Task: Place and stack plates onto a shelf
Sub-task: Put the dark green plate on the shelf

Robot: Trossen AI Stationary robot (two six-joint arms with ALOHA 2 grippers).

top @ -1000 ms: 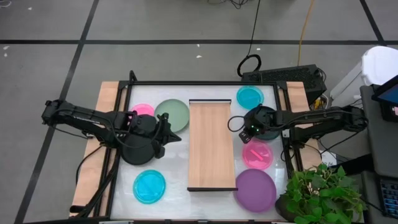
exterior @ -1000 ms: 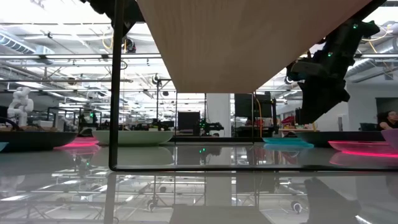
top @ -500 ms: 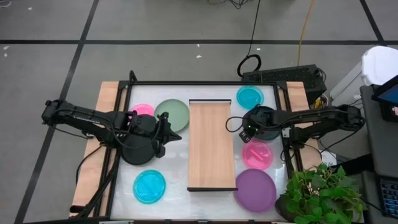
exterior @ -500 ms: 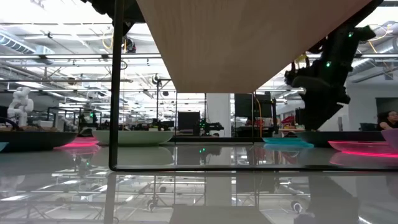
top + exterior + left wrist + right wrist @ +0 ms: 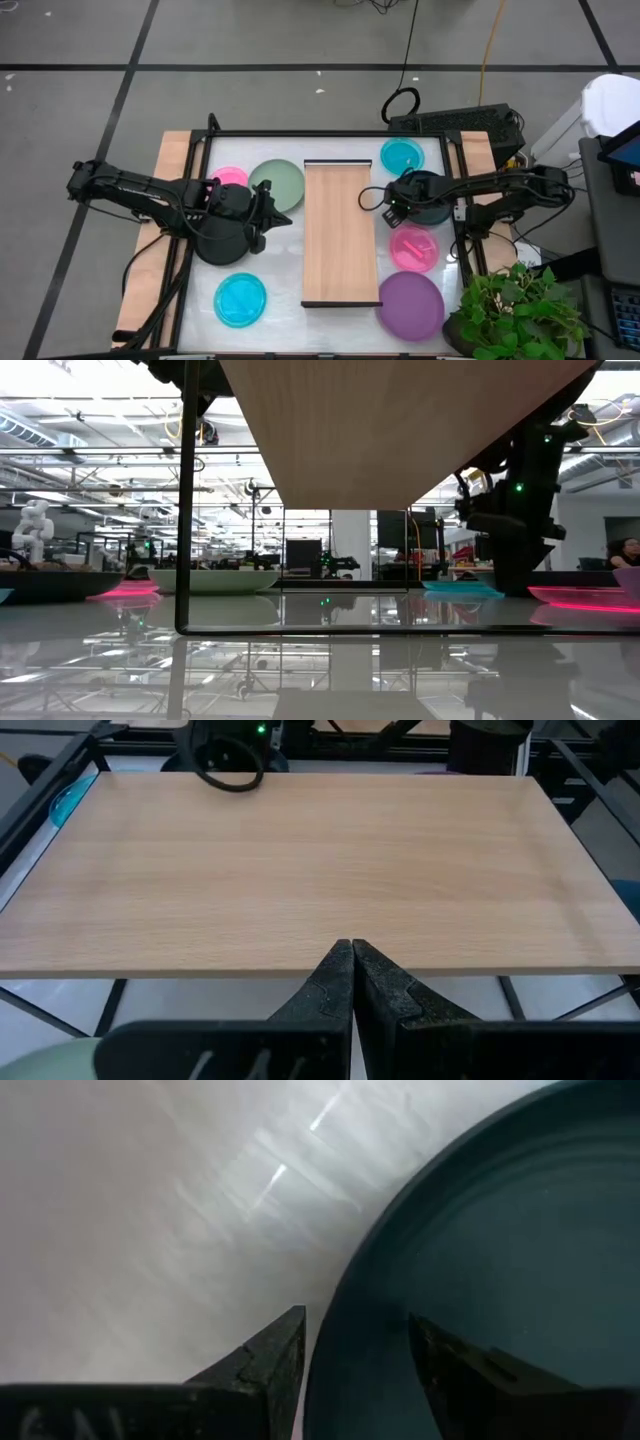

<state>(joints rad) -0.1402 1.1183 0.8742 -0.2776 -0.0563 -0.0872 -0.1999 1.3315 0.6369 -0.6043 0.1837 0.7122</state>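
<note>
The light-wood shelf (image 5: 340,232) stands mid-table. My right gripper (image 5: 355,1316) is open and points down just right of the shelf (image 5: 388,207). It straddles the rim of a dark plate (image 5: 500,1250), which lies on the table under the right arm (image 5: 430,212). My left gripper (image 5: 350,960) is shut and empty. It hovers left of the shelf (image 5: 278,216), past a black plate (image 5: 218,245), and points at the shelf. Sage-green (image 5: 277,185), pink (image 5: 230,178) and cyan (image 5: 240,298) plates lie at left. Cyan (image 5: 402,154), pink (image 5: 413,248) and purple (image 5: 410,305) plates lie at right. My right gripper comes at the dark plate from above. One finger (image 5: 275,1355) stands outside the rim (image 5: 340,1310) over the white table. The other finger (image 5: 450,1365) stands inside the plate. A gap shows on both sides, and I cannot tell whether either finger touches. The plate lies flat on the table.
A thin dark frame (image 5: 185,500) carries the shelf above the tabletop. A potted plant (image 5: 520,310) stands at the near right corner. Wooden side boards (image 5: 170,170) flank the white table.
My right gripper has gone down to the table and a little toward the shelf, tipping to point down at the dark plate's rim.
</note>
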